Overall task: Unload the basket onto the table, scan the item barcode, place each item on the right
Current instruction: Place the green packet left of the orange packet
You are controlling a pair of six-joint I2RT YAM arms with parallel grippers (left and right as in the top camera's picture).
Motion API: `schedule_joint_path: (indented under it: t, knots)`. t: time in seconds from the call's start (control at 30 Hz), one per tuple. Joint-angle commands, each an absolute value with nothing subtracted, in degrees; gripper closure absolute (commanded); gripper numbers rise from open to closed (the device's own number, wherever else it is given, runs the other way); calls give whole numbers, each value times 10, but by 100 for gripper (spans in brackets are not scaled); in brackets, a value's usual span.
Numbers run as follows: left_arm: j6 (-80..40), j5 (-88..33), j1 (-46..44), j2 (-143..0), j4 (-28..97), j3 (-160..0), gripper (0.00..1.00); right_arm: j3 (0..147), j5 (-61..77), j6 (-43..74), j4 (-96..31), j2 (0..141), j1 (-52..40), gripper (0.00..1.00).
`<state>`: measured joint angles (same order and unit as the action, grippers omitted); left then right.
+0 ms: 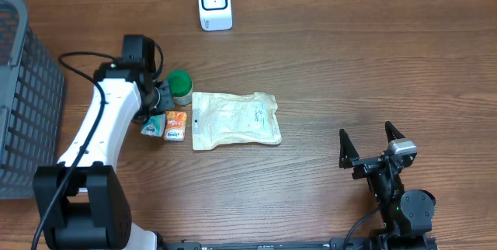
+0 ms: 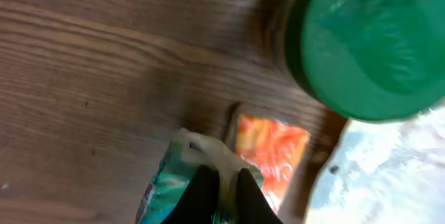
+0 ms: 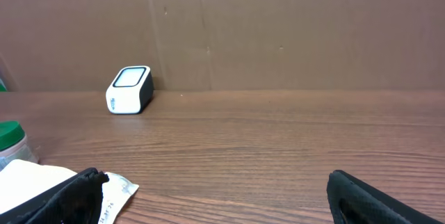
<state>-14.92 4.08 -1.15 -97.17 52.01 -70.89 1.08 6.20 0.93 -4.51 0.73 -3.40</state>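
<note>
Wood-grain worktop point(image 1: 349, 64) fills the overhead view. A white barcode scanner point(image 1: 214, 3) stands at the far side, its dark window showing from above, and a grey basket point(image 1: 23, 95) sits at the left edge. My left arm reaches over a small cluster of goods close together: a green-lidded jar point(image 1: 180, 85), a flat pale pouch point(image 1: 235, 119), an orange packet point(image 1: 176, 126) and a teal packet point(image 1: 153, 124). My left gripper point(image 1: 155, 114) holds the teal packet above the worktop. My right gripper point(image 1: 371, 143) rests near the front right, well apart from the goods, spread wide and holding nothing.

The left wrist view looks straight down. My two dark fingers point(image 2: 201, 189) are pressed together on the teal packet's pale top seam, apparently pinching it. The orange packet lies just beside it, with the jar's lid and the pouch beyond. I judge the seam grip leaves the printed faces free to show the scanner. No barcode is visible.

The right wrist view looks across the worktop to the scanner, which stands near a brown cardboard wall point(image 3: 292, 29). My own fingers frame the bottom corners, wide apart. I judge this arm is parked clear of the path to the scanner.
</note>
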Motion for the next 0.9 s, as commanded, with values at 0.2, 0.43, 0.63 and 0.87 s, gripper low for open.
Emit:
schedule_joint_path:
  t: [0.2,0.43,0.63,0.87]
  knots:
    - [-159,61,-11,-968,428,-642,56,4,65,13,-42,2,-32,0]
    - [-184,44,11,-963,511,-743,41,4,65,13,-42,2,-32,0]
    - [-184,29,57,-960,682,-972,43,4,65,13,-42,2,-32,0]
    - [-160,66,146,-959,780,-1191,38,4,65,13,-42,2,-32,0]
